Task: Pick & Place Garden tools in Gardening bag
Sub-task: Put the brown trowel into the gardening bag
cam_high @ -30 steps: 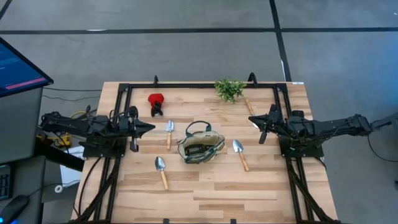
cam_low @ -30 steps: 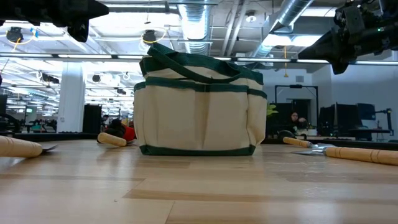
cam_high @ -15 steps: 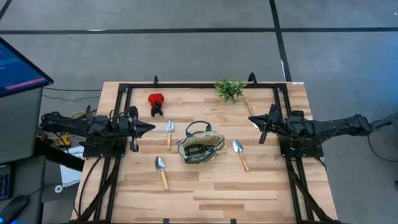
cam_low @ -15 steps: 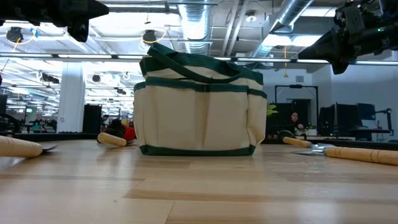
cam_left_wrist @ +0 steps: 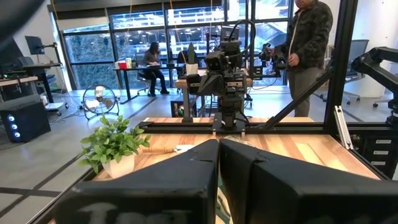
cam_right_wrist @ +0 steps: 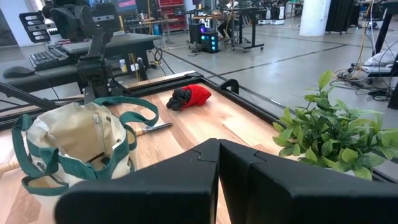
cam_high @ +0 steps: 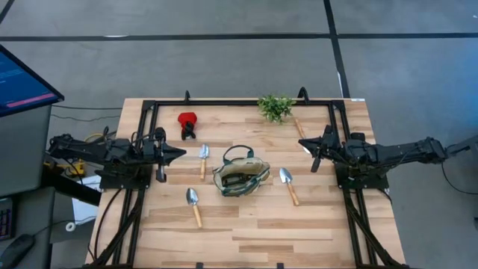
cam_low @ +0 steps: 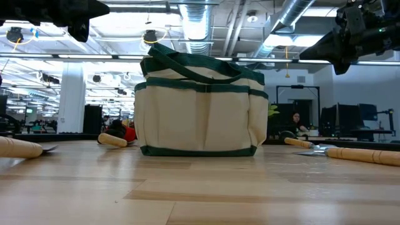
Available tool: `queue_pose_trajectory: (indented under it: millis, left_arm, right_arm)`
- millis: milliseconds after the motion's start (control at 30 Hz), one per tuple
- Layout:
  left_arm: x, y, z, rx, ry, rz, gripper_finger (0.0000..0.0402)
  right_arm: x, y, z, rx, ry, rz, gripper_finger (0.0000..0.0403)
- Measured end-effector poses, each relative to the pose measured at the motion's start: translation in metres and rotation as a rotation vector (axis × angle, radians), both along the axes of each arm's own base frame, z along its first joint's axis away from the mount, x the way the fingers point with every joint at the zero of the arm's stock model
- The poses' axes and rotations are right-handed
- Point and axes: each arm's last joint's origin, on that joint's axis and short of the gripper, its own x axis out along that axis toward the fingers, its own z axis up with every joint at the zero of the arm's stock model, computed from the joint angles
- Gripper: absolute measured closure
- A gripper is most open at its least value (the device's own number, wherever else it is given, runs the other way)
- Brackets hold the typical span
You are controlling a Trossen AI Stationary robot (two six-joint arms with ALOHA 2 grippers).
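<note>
A round khaki gardening bag [cam_high: 241, 178] with dark green trim and loop handles stands at the centre of the wooden surface [cam_high: 254, 232], a dark item showing inside its open mouth. Four wooden-handled trowels [cam_high: 203, 160] [cam_high: 194, 205] [cam_high: 288, 184] lie around it, the red-and-black item [cam_high: 187, 122] beyond. The left pincer [cam_high: 179, 153] and right pincer [cam_high: 305, 144] hover at either side, fingers pressed together, empty.
</note>
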Motion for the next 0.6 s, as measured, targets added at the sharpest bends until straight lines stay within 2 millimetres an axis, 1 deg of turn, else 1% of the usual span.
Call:
queue_pose_trajectory:
  millis: [333, 533, 600]
  left_arm:
    - [0.0, 0.0, 0.0, 0.001, 0.0, 0.005, 0.04]
    - [0.0, 0.0, 0.0, 0.001, -0.001, 0.009, 0.04]
    - [0.0, 0.0, 0.0, 0.001, -0.001, 0.009, 0.04]
  right_arm:
    - [0.001, 0.0, 0.005, 0.043, -0.067, -0.007, 0.0403]
    - [0.001, -0.001, 0.012, 0.053, -0.148, -0.011, 0.0403]
    - [0.0, -0.002, 0.015, 0.067, -0.175, -0.041, 0.0403]
